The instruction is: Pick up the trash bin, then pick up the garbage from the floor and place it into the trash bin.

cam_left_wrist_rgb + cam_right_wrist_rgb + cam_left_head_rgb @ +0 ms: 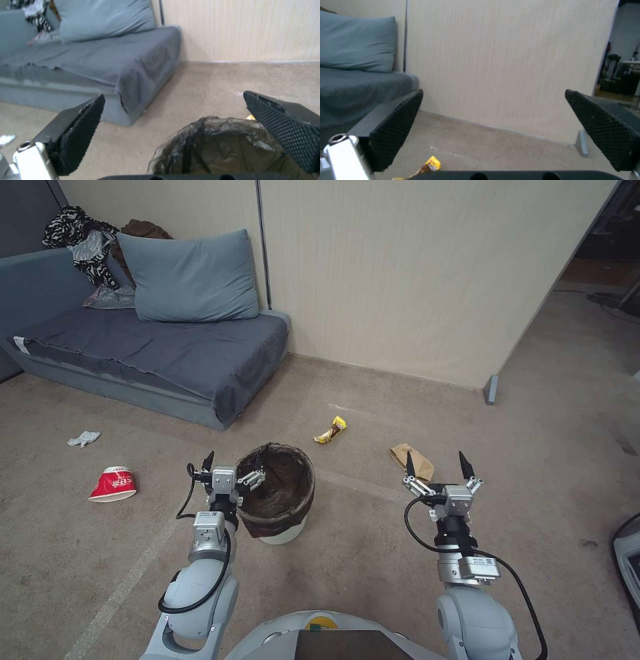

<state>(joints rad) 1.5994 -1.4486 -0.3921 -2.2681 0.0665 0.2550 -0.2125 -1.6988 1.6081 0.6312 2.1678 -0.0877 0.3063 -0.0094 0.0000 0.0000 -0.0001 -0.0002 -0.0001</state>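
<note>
Both arms reach forward from the lower frame. Centre-frame, the trash bin [279, 499] stands on the carpet [373, 553], its dark liner folded over the rim. At its left rim the left gripper [235, 471] is spread, one finger over the bin's mouth and one outside, apparently straddling the rim for a grasp. Lower right, the right gripper [435, 468] hovers spread and empty, near the tan paper bag [412, 460]. Litter lies apart: red cup [113, 485] and tissue [83, 438] left, yellow wrapper [331, 430] centre.
</note>
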